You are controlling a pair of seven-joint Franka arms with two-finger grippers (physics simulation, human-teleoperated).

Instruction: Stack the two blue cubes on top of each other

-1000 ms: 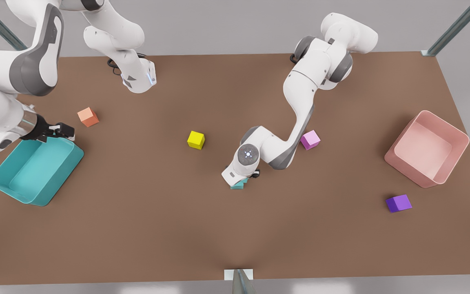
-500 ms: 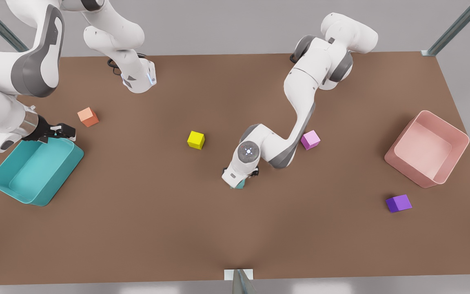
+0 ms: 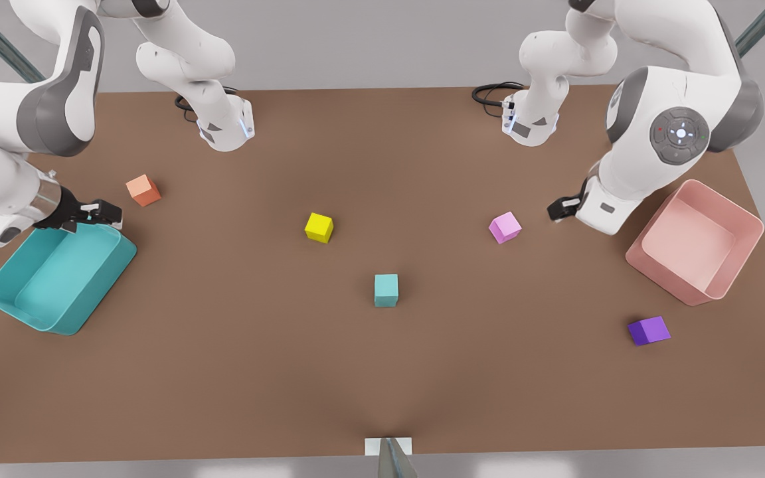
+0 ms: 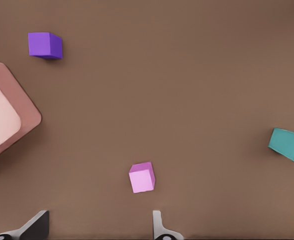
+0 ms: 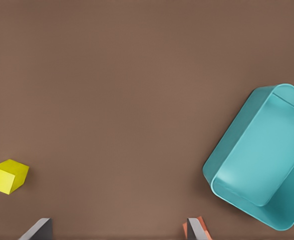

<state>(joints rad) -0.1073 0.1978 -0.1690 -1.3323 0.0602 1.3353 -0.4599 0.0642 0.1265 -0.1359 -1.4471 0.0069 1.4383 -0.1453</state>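
A blue cube (image 3: 386, 287) stands free on the brown table (image 3: 256, 358) near the middle, seen from above. In the left wrist view the same blue cube (image 4: 288, 144) looks elongated and is cut by the frame edge. I cannot tell whether it is one cube or two stacked. My left gripper (image 3: 558, 209) hangs at the front view's right, between the pink cube (image 3: 505, 227) and the pink bin (image 3: 694, 242). Its fingers (image 4: 159, 227) are open and empty. My right gripper (image 3: 100, 212) waits open at the teal bin's (image 3: 57, 279) far rim.
An orange cube (image 3: 143, 190) lies near the right gripper. A yellow cube (image 3: 319, 227) sits left of centre. A purple cube (image 3: 649, 330) lies below the pink bin. Both arm bases stand at the table's far edge.
The left arm has let go of the blue cube, risen and swung to the front view's right beside the pink bin. The cube stays in place. The right arm barely moved.
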